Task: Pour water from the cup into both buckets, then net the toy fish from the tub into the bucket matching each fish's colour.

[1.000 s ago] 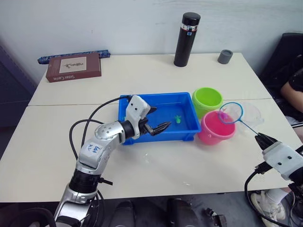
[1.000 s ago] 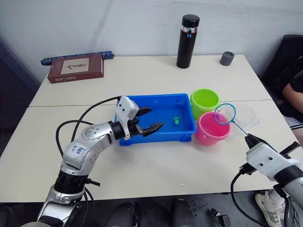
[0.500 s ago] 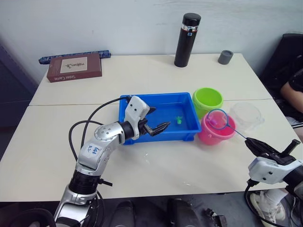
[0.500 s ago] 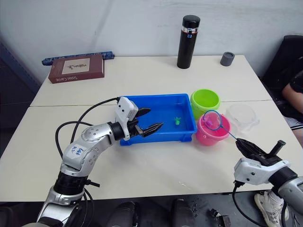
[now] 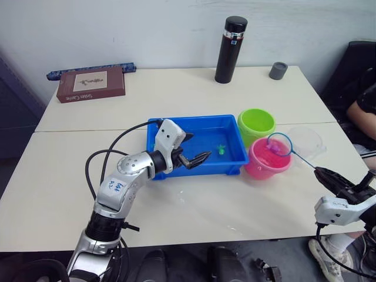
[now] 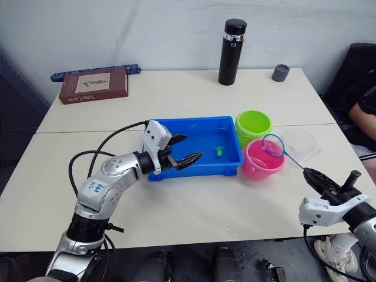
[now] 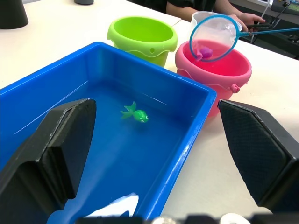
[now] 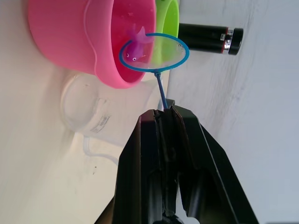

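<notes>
Hidden and cut off

Clear plastic measuring cup (image 5: 305, 141) — partly behind the net's light blue hoop (image 5: 279, 144); seated person (image 5: 363, 111) — cropped at the frame edge.

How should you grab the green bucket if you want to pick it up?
Grip the green bucket by its top rim, coming down from above at the far side. It stands upright and open, while the pink bucket touches its near side and the blue tub crowds its left.
</notes>
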Motion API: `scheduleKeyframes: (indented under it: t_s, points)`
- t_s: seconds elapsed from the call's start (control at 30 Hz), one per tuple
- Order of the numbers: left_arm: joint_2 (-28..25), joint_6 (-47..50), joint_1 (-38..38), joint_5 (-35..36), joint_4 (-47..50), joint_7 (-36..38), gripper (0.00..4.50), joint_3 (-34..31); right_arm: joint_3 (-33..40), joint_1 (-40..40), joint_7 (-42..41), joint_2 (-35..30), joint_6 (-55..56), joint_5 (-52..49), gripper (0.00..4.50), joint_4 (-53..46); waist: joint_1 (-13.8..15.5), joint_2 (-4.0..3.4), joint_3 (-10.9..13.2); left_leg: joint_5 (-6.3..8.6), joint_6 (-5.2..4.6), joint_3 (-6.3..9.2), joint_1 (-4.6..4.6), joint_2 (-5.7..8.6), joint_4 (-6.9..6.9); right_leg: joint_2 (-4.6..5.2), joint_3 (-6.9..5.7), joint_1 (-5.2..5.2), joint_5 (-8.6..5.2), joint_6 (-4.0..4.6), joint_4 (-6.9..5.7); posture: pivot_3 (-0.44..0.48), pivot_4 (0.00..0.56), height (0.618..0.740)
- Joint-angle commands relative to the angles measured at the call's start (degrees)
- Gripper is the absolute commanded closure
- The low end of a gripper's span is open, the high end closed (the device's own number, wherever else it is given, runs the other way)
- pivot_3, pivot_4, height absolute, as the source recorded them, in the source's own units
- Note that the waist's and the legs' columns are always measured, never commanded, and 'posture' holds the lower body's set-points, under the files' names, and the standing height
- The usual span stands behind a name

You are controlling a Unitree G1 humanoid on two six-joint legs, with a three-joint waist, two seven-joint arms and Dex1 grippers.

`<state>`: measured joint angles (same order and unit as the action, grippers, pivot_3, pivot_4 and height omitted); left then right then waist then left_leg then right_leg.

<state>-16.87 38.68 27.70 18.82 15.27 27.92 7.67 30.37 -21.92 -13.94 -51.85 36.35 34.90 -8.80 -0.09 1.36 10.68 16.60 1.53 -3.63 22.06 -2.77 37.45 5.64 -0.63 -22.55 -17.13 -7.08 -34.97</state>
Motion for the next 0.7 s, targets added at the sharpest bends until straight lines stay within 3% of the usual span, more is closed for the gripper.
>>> scheduleKeyframes:
  t_s: [0.03, 0.7]
  points:
    - [-0.39, -0.9, 0.0, 0.14, 2.66, 0.19, 0.02, -0.7, 2.85, 0.47, 2.64, -2.73, 2.22, 1.18, 4.5, 1.81, -0.01, 0.0, 0.0, 0.0, 0.0, -0.01, 0.0, 0.0, 0.02, 0.0, 0.02, 0.0, 0.0, -0.01, 0.0, 0.0, 0.15, 0.74]
    - [-0.38, -0.17, -0.23, 0.26, 3.39, -0.22, 0.02, -0.78, 1.01, 0.58, 8.87, -4.47, 5.73, 8.24, 4.5, 2.78, -0.05, 0.0, 0.0, -0.02, 0.03, -0.03, -0.01, 0.01, 0.07, 0.0, 0.05, 0.02, 0.01, -0.03, -0.02, 0.0, 0.15, 0.74]
